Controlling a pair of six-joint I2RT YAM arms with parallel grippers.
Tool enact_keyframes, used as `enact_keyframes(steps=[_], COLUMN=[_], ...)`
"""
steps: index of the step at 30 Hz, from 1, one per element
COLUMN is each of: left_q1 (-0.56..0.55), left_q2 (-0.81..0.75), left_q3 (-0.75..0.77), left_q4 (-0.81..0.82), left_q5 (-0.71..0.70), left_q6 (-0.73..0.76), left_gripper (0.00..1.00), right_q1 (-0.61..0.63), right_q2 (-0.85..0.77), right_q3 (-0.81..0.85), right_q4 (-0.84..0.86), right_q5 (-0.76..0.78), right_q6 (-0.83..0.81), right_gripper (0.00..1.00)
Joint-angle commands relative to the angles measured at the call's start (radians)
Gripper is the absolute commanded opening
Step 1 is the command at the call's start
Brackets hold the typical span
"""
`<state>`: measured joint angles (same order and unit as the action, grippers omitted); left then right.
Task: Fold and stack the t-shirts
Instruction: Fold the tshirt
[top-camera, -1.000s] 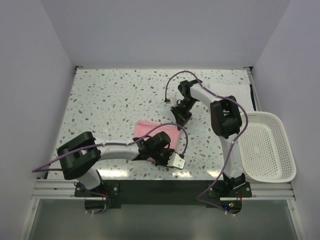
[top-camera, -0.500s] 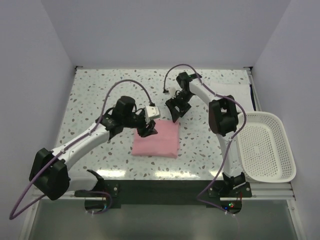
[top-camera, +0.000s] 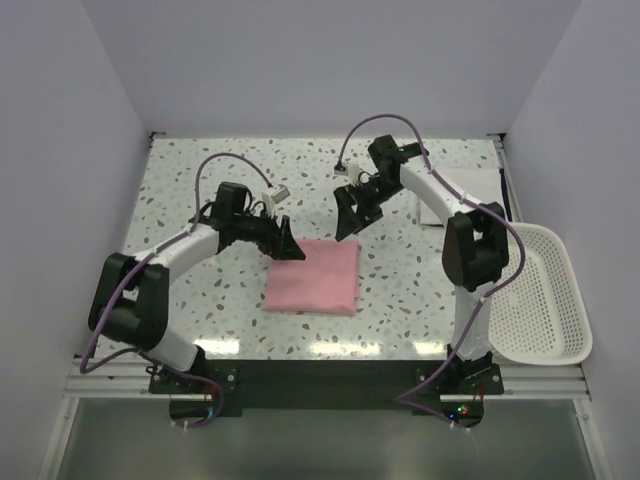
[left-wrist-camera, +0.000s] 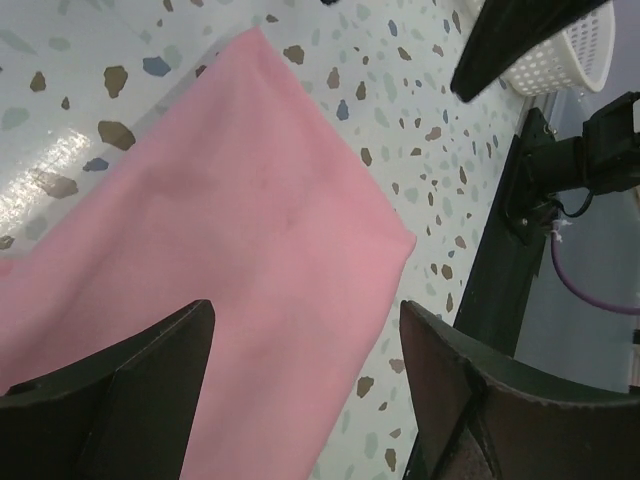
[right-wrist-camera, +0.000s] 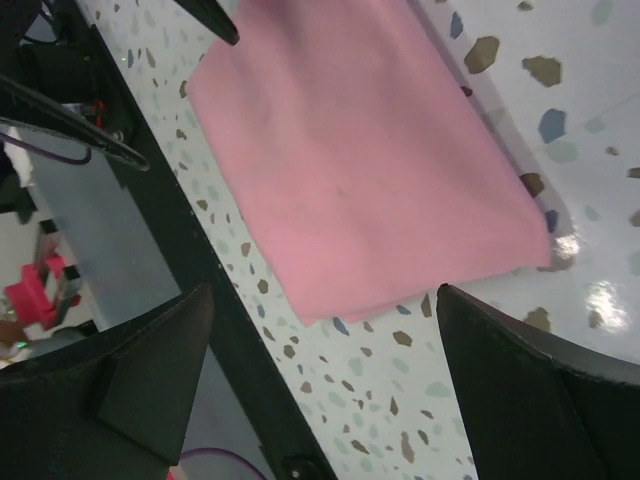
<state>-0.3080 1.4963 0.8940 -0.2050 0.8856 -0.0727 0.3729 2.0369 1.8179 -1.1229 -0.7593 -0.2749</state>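
Note:
A pale pink t-shirt (top-camera: 312, 277) lies folded into a flat rectangle on the speckled table (top-camera: 200, 190). My left gripper (top-camera: 286, 246) hovers open at its far left corner, nothing between the fingers. My right gripper (top-camera: 347, 216) stands open just beyond the far right corner, also empty. In the left wrist view the pink t-shirt (left-wrist-camera: 230, 240) fills the space below the open left gripper (left-wrist-camera: 305, 310). The right wrist view shows the pink t-shirt (right-wrist-camera: 360, 160) ahead of the open right gripper (right-wrist-camera: 322, 295). A white folded t-shirt (top-camera: 472, 186) rests at the back right.
A white perforated basket (top-camera: 535, 295) sits off the table's right edge, and it shows as the basket (left-wrist-camera: 575, 50) in the left wrist view. The black front rail (top-camera: 320, 375) runs along the near edge. Purple cables loop above both arms.
The left arm swung from the near edge to the shirt's far left corner, and the pink shirt now lies as a neat rectangle. Both grippers opened and drew back from the cloth.

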Motion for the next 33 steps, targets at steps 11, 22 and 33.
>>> enact_keyframes(steps=[11,22,33], left_q1=[0.179,0.149,-0.042], left_q2=[0.427,0.075,0.074], left_q3=[0.083,0.036,-0.265], left_q4=[0.239,0.053,0.477], left_q5=[0.119,0.266,0.199], left_q6=[-0.200,-0.176,-0.497], left_gripper=[0.79,0.91,0.97], right_q1=[-0.052,-0.026,0.117], right_q2=[0.347,-0.034,-0.032], right_q3=[0.081,-0.072,-0.504], right_q4=[0.187,0.231,0.486], right_q5=[-0.017,-0.228,-0.299], right_q6=[0.132,0.267,0.525], right_gripper=[0.97,0.99,0.99])
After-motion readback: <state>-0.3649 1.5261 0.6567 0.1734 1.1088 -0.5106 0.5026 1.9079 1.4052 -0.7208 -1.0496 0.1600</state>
